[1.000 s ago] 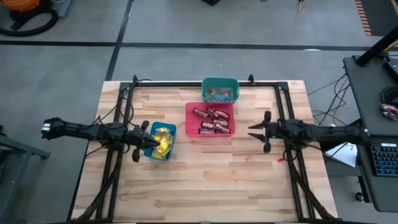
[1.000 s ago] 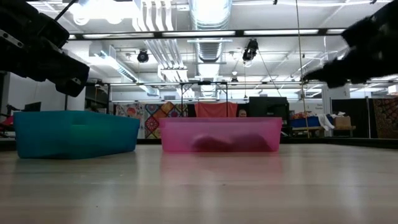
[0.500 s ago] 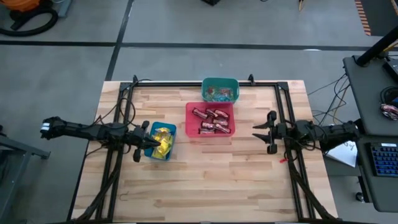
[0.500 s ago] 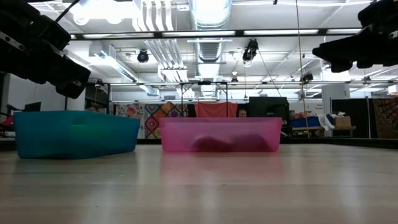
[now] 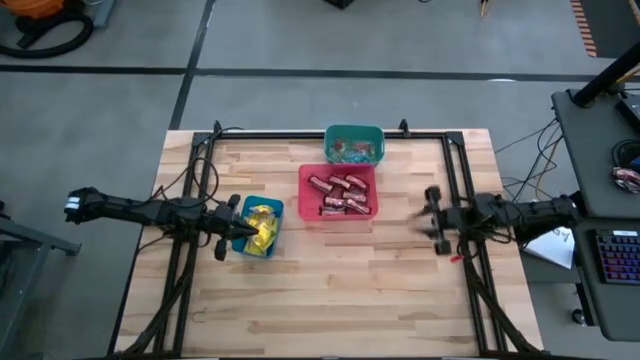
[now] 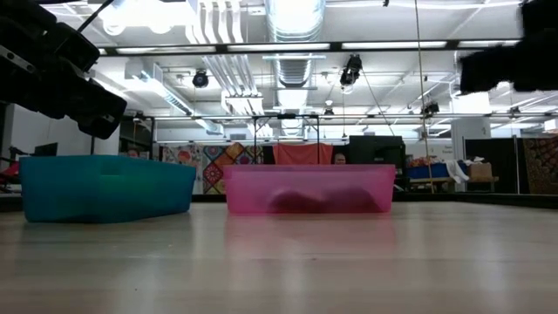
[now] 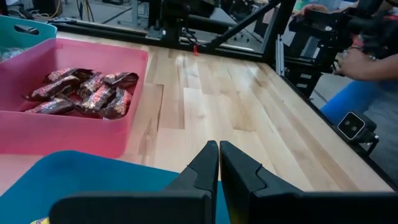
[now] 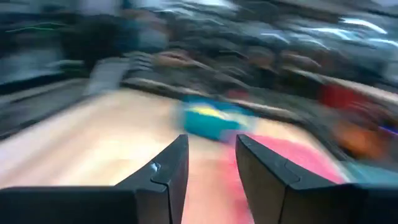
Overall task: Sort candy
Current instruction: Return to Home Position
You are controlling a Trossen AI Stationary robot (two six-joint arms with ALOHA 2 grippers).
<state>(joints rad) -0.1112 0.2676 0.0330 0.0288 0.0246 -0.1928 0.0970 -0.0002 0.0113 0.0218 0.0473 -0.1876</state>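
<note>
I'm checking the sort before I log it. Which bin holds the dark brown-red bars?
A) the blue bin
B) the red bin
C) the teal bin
B: in the high view the brown-red bars lie inside the red bin, while the blue bin holds yellow packets.

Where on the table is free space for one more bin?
Widest bare patch: the table from the blue bin and red bin to the edge farthest from the teal bin. Also between the red bin and the right tool, and left of the teal bin. Crowded: the bins, left tool over the blue one.
</note>
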